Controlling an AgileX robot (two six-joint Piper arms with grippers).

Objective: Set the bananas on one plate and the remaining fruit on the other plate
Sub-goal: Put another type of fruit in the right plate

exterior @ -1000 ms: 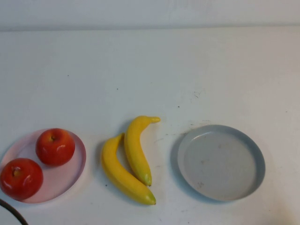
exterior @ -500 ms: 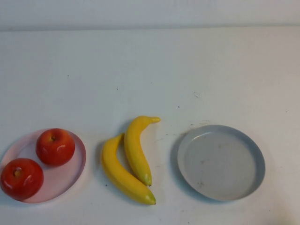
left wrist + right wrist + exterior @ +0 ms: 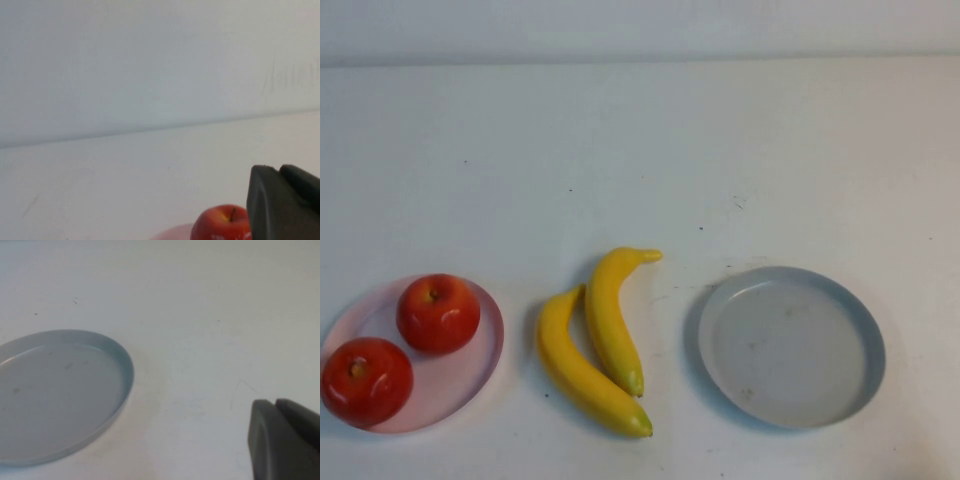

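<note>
Two yellow bananas (image 3: 610, 315) (image 3: 582, 372) lie side by side on the table, between the two plates and on neither. Two red apples (image 3: 438, 312) (image 3: 365, 380) sit on the pale pink plate (image 3: 455, 385) at the near left. The grey plate (image 3: 790, 345) at the near right holds nothing. Neither arm shows in the high view. My left gripper (image 3: 280, 172) is shut and holds nothing; it hangs beside one apple (image 3: 220, 225) on the pink plate (image 3: 172, 234). My right gripper (image 3: 275, 404) is shut and holds nothing, off to one side of the grey plate (image 3: 55, 395).
The white table (image 3: 640, 160) stretches back to a pale wall, with only a few small dark specks on it. Nothing else stands on it.
A dark curved piece of cable at the near left corner of the high view has slipped out of view. The fruit and plates have not moved.
</note>
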